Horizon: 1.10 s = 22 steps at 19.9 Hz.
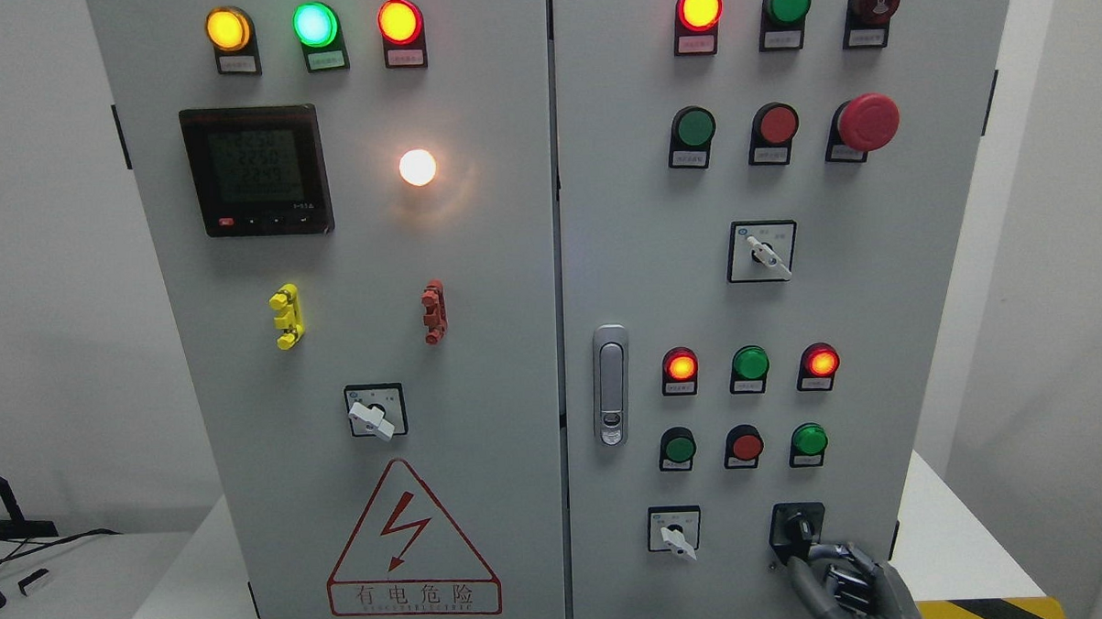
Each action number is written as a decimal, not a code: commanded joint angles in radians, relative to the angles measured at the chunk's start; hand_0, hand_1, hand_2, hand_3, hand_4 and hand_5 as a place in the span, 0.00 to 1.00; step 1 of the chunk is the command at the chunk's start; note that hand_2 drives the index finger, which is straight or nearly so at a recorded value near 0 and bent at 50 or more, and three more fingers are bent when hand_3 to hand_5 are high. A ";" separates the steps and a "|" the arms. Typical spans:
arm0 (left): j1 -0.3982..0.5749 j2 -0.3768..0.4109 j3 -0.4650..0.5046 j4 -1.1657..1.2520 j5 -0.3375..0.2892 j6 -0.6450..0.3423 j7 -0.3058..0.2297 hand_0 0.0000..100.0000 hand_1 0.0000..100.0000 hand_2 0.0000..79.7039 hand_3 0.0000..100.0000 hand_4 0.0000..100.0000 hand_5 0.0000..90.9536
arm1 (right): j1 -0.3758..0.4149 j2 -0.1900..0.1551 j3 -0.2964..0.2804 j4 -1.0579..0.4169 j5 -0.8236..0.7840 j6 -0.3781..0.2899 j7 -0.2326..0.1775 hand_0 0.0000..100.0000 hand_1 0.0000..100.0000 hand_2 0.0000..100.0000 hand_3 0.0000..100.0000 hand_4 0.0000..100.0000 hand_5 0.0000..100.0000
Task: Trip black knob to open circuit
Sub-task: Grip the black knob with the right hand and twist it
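Right robot hand [849, 585] sits at the cabinet's [512, 256] bottom corner, fingers [812, 557] pinching the black knob [797, 526], pretty much.

Right robot hand [845, 579] comes up from bottom right edge, dark grey jointed fingers [810, 575] curled, fingertips reaching up-left and touching the black rotary knob [797, 527]. Left arm out of view.

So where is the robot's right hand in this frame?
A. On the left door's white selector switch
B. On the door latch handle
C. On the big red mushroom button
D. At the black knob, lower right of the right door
D: the right hand comes up from the bottom edge with its fingertips at the black knob, far from the other controls.
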 commanded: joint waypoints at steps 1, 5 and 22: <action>0.000 0.000 0.000 0.000 -0.031 -0.001 -0.001 0.12 0.39 0.00 0.00 0.00 0.00 | 0.002 0.002 0.037 -0.023 0.000 -0.002 0.012 0.42 0.81 0.52 1.00 0.96 0.89; 0.000 0.000 0.000 0.000 -0.031 -0.001 -0.001 0.12 0.39 0.00 0.00 0.00 0.00 | 0.004 0.002 0.044 -0.035 -0.002 -0.002 0.017 0.42 0.81 0.52 1.00 0.96 0.89; 0.000 0.000 0.000 0.000 -0.031 -0.001 -0.001 0.12 0.39 0.00 0.00 0.00 0.00 | 0.016 0.005 0.057 -0.043 0.000 -0.001 0.017 0.43 0.81 0.52 1.00 0.97 0.89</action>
